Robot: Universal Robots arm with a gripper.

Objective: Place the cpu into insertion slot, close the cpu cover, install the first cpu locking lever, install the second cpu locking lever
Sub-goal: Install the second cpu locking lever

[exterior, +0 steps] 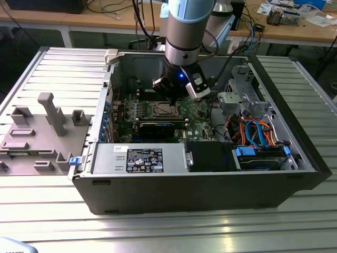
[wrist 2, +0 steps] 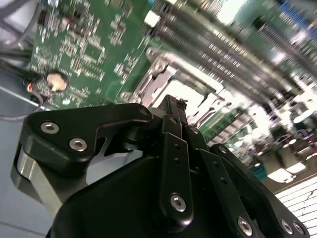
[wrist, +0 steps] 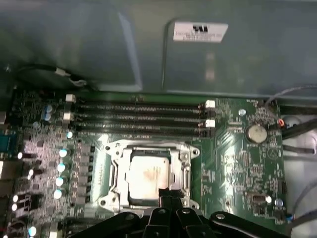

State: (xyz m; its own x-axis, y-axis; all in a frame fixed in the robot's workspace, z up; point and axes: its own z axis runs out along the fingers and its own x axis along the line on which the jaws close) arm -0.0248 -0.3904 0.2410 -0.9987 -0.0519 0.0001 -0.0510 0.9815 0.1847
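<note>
Exterior view, left to right: grey fixture blocks [exterior: 50,113] on the ribbed counter [exterior: 158,234]; open computer case [exterior: 210,184]; gripper [exterior: 178,95] low over the motherboard [exterior: 197,118]. First wrist view: cpu [wrist: 148,174] lies flat in the insertion slot [wrist: 113,174]; cpu cover [wrist: 185,171] sits down around it. Fingers [wrist: 168,197] appear closed together, holding nothing, tips at the cover's near edge.
</note>
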